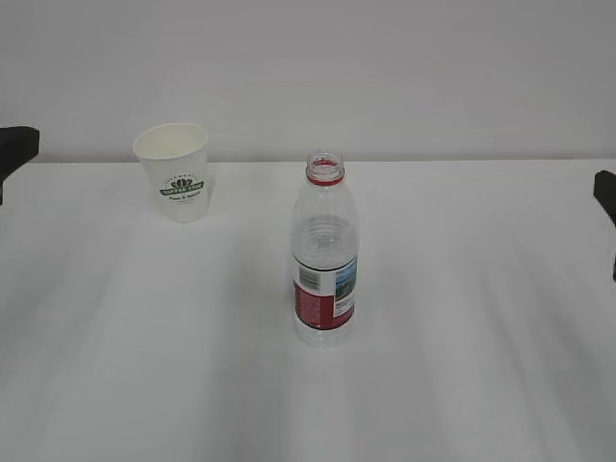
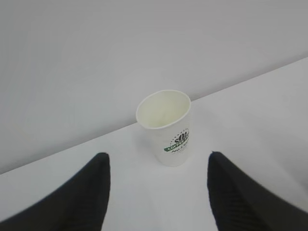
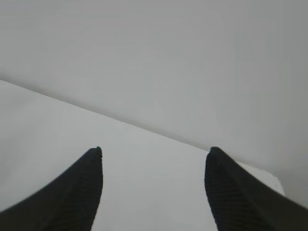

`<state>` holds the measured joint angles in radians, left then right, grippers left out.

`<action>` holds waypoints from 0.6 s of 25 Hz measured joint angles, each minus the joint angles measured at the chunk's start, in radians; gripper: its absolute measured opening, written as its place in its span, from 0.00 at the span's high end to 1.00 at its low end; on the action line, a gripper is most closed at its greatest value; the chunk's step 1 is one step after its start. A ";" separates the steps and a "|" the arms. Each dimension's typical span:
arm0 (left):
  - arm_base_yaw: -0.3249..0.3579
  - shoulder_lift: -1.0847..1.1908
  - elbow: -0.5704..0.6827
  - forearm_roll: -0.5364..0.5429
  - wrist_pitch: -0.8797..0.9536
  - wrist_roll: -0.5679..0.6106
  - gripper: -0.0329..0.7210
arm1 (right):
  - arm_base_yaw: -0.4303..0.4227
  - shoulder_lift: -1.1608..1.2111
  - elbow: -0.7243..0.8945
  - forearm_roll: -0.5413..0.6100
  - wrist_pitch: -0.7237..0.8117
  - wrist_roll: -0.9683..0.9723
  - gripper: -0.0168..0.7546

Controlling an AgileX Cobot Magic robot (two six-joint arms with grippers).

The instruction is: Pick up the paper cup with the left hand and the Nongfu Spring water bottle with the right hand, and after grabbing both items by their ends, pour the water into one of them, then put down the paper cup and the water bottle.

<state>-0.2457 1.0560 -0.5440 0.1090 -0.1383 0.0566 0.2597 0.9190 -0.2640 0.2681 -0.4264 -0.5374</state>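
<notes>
The white paper cup (image 1: 173, 171) with a dark green logo stands upright at the back left of the white table. The clear Nongfu Spring water bottle (image 1: 325, 253), uncapped with a red neck ring and red-and-white label, stands upright mid-table with water in it. In the left wrist view the cup (image 2: 167, 126) sits ahead of my left gripper (image 2: 157, 159), which is open and empty. My right gripper (image 3: 154, 153) is open over bare table; neither bottle nor cup shows in that view. Only dark edges of the left hand (image 1: 14, 146) and right hand (image 1: 606, 197) show.
The white table (image 1: 462, 318) meets a plain grey wall at the back. In the right wrist view a rounded table corner (image 3: 274, 180) shows at the right.
</notes>
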 joint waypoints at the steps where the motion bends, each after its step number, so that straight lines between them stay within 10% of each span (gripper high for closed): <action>1: 0.000 0.000 0.000 0.000 0.000 0.000 0.34 | 0.002 0.023 0.016 -0.035 -0.046 0.064 0.33; 15: 0.000 0.022 0.088 0.000 -0.086 0.000 0.34 | 0.003 0.336 0.057 -0.464 -0.357 0.537 0.33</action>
<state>-0.2457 1.0781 -0.4564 0.1090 -0.2238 0.0566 0.2627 1.2550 -0.2066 -0.1962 -0.7833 0.0000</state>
